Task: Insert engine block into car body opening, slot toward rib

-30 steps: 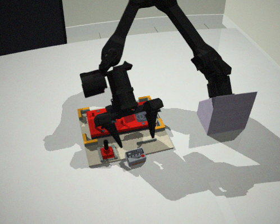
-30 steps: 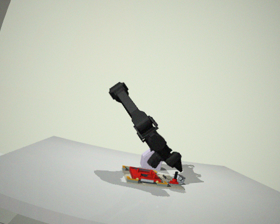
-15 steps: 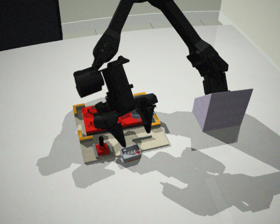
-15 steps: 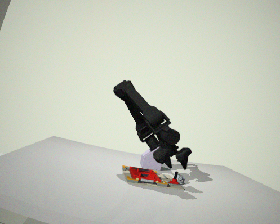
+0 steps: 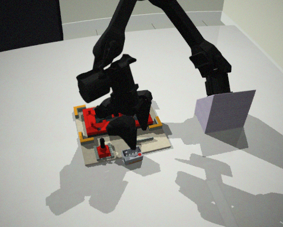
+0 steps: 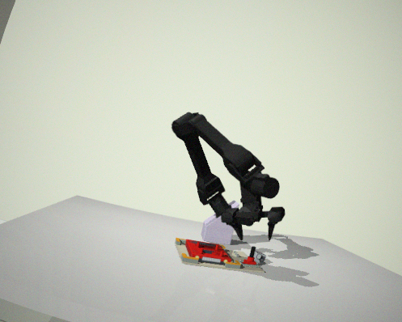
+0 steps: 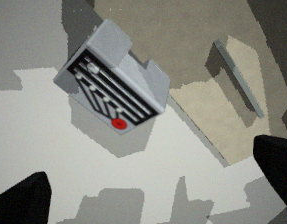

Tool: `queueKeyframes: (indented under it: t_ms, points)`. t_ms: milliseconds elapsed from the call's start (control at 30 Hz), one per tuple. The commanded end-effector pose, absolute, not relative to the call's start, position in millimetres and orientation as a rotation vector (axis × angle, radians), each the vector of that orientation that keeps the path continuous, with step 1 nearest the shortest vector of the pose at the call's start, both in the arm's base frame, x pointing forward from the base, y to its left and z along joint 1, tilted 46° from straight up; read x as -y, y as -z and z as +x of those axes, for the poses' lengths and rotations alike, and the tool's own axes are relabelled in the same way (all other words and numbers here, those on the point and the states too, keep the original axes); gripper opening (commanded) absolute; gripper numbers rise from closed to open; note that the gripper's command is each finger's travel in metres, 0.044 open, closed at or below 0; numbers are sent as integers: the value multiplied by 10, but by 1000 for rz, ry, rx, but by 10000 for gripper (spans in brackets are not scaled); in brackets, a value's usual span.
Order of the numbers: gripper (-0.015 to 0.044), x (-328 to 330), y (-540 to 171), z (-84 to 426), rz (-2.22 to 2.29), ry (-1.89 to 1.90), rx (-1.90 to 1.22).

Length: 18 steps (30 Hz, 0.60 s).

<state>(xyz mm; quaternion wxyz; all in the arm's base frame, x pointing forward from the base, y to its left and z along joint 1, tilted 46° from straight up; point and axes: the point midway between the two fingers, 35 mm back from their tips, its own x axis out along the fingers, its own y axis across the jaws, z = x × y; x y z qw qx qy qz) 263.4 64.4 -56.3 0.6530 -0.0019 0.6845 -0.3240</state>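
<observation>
- jaws wide apart, folks, nothing between them: our gripper (image 5: 139, 139) (image 6: 256, 239) (image 7: 154, 165) hangs above the work, fingers pointing down.
- and there's our engine block (image 5: 132, 155) (image 6: 260, 256) (image 7: 116, 87), grey with a red dot, out at the edge of the beige board (image 5: 158, 143) (image 6: 181, 251) (image 7: 199, 100); whether it touches that edge, we can't tell.
- over to the car body (image 5: 90, 129) (image 6: 192, 248), red, partly hidden under our arm from the top; we can't pick out the opening or its rib with certainty.
- so we judge ourselves to be at the approach, lining up for the grasp, with the insertion all to come.
- in the wrist view the block lies off-centre and slanted to our fingers, its notch in plain sight; we'd want to shift across, turn the wrist to match its sides, then go straight down.
- careful with the red piece with the black post (image 5: 103, 151) (image 6: 250, 260) close by: a swinging finger could clip it.
- once we've gripped, we'd lift clear, bring the slot round to the rib, press fully home, open and rise cleanly.
</observation>
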Motion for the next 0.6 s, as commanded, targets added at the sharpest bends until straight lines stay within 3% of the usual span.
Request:
queueKeyframes:
  t_ms: [0,567]
  points:
    - [440,-697,537,2636,-177,669,-1549]
    - [440,-937,403,2657,-786,435,-1489]
